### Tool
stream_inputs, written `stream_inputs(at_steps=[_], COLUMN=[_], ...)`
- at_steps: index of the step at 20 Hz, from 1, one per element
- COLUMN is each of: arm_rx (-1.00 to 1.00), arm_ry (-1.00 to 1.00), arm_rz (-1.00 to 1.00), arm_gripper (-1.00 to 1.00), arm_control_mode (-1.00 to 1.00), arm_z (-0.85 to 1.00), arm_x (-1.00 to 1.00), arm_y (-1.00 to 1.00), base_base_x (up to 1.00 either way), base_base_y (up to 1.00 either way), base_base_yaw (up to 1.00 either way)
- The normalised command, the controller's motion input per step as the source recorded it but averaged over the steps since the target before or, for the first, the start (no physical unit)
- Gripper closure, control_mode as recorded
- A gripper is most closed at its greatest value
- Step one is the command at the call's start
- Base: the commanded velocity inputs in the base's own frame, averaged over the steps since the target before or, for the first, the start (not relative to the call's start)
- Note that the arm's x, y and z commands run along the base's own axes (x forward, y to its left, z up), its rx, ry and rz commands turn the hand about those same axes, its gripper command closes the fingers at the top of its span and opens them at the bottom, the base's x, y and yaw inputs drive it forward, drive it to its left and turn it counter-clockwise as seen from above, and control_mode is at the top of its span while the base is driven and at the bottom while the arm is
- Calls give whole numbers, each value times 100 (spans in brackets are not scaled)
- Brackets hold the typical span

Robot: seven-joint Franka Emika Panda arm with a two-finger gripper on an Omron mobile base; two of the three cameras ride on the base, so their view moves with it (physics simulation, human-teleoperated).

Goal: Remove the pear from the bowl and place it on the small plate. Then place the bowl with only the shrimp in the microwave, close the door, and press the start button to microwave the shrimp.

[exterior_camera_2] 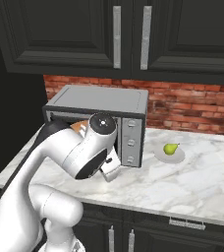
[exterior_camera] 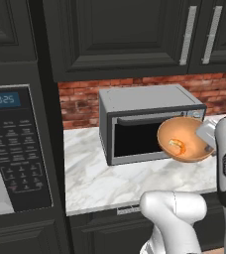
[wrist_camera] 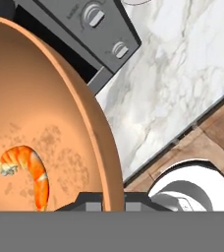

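Orange-brown bowl (exterior_camera: pixel 184 139), shrimp (wrist_camera: pixel 26 172) inside, hung clamped by its rim in the closed gripper (wrist_camera: pixel 115 205), tilted, before the silver countertop oven (exterior_camera: pixel 144 121). Black microwave (exterior_camera: pixel 16 149) stood well to the left, nothing between. Pear (exterior_camera_2: pixel 170 148) sat on the small plate (exterior_camera_2: pixel 161 156), right of the oven.

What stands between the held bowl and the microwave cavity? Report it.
Nothing visible. The gripper holds the bowl, with the shrimp inside, in the air in front of the silver countertop oven. The microwave lies to the left across bare counter; its cavity entrance is mostly out of frame.
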Motion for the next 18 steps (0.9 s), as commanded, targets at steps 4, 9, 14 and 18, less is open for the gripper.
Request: stream_inputs(at_steps=[4, 9, 14, 18], arm_rx=[0, 0, 0, 0], arm_ry=[0, 0, 0, 0], arm_rz=[0, 0, 0, 0], arm_gripper=[100, 100, 100, 100], arm_control_mode=[100, 100, 100, 100], arm_z=[-4, 0, 0, 0], arm_x=[-19, 0, 0, 0], arm_y=[23, 0, 0, 0], base_base_x=[-25, -100, -100, -82], base_base_y=[0, -2, 49, 100], base_base_yaw=[0, 0, 0, -3])
